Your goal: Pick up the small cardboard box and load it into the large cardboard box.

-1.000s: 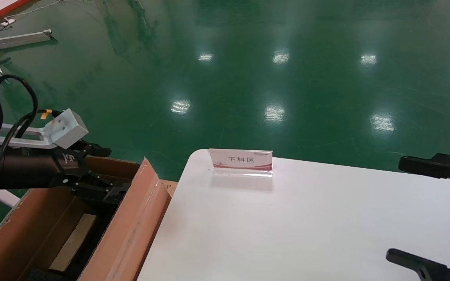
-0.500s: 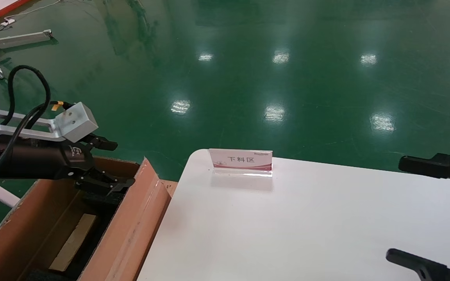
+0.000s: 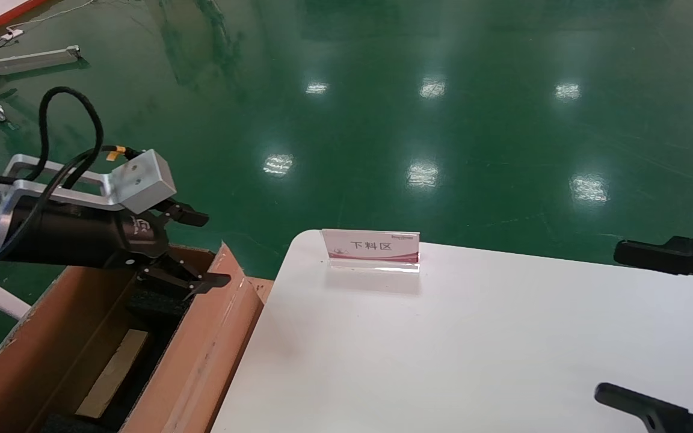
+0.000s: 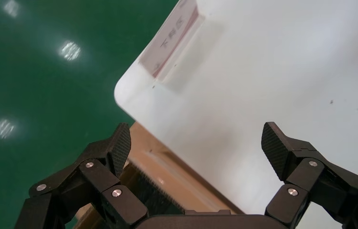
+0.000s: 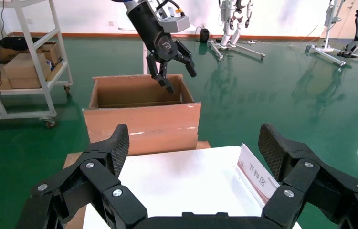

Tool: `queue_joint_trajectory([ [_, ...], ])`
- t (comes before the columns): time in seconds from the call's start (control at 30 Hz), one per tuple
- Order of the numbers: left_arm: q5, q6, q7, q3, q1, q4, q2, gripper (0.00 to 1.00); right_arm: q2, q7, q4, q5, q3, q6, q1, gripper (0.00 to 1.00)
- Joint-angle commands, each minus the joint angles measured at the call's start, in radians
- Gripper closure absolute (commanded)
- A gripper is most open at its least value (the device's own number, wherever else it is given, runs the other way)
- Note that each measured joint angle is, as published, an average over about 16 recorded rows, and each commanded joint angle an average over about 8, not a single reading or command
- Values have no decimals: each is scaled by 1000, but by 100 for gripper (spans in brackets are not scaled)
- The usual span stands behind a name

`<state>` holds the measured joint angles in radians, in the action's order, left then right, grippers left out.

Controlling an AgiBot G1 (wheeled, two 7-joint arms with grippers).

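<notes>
left hand hangs released and empty over the far end of the big box, its fingers spread wide just above the rim. small box lies down inside the big one, nearer and lower than the hand, beside black foam. big box stands against the left edge of the white counter. a sign stands at the counter's far edge. right hand hangs released over the counter's right side.
</notes>
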<state>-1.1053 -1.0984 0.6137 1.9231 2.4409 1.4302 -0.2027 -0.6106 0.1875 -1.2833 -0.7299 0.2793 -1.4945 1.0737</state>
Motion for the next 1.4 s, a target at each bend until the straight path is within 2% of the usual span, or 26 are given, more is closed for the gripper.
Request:
queue_joint_trajectory([
  [0.03,8,-8,-9,-35,-29,-3,-9,0,0,0,0,0,0,0,0,0],
  [0.87,107,-114,-122,-471,-392,-42,-117,0,0,0,0,0,0,0,0,0],
  [1.4,159,-169,-181,-698,-580,-62,-174,0,0,0,0,0,0,0,0,0],
])
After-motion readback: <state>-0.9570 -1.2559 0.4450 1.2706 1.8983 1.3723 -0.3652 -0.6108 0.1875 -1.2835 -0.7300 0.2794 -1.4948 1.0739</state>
